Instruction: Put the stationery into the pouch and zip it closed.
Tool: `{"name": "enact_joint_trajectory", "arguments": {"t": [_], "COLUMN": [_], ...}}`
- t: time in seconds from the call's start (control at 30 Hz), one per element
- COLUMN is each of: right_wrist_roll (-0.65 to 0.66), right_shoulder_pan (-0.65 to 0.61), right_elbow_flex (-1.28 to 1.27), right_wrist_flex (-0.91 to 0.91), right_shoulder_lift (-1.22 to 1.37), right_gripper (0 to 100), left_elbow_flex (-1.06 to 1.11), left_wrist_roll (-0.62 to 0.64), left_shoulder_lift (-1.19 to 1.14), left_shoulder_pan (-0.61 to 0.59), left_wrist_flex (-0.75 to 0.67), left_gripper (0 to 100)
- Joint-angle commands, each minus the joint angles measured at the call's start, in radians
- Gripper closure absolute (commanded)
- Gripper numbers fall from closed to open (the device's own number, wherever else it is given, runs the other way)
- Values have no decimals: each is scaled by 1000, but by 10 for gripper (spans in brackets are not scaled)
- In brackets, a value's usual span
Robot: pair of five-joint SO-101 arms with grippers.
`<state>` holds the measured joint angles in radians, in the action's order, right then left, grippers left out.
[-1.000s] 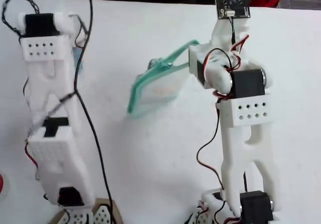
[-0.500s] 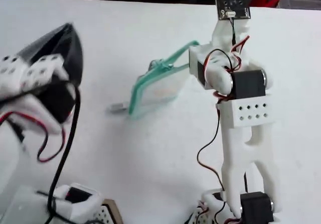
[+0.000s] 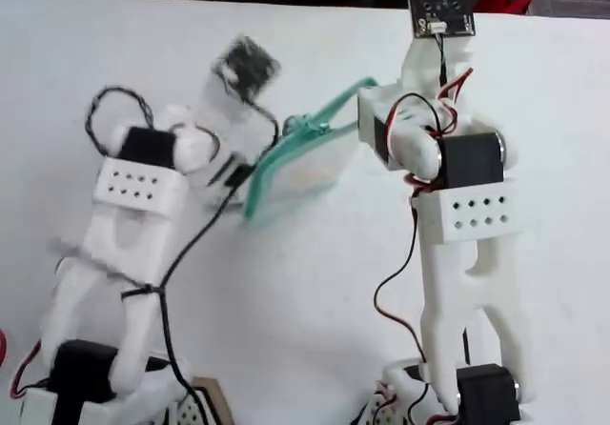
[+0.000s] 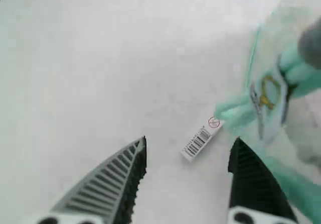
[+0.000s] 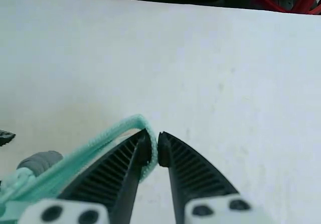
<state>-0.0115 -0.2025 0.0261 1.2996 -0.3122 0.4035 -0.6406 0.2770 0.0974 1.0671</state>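
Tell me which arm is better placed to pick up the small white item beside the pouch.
Left. The left gripper hangs open over the white item beside the pouch. The right gripper is shut on the pouch's green loop.

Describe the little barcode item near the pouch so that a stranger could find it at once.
On the white table, look beside the clear pouch with green edges. Close by it, under the open left gripper, lies a small white bar. It alone carries a barcode label and a red circle mark.
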Motion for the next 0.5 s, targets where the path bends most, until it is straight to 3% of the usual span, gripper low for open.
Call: {"name": "enact_joint_trajectory", "arguments": {"t": [0.0,0.23,0.37,0.47], "right_wrist_roll": [3,3,3,3], "right_shoulder_pan": [4,54,53,53], "right_elbow_flex": [-12,-8,-9,-9], "right_wrist_flex": [-16,-18,-18,-18], "right_shoulder_lift": [15,15,12,12], "right_gripper": [979,978,978,978], "left_elbow_flex": [118,181,175,100], "left_wrist_roll": [-236,-387,-402,-402], "left_shoulder_lift": [-7,-64,-200,-323], "left_shoulder_pan": [-12,-12,-7,-10], "left_wrist_flex": [-149,-160,-288,-301], "left_gripper": [733,733,733,733]}}
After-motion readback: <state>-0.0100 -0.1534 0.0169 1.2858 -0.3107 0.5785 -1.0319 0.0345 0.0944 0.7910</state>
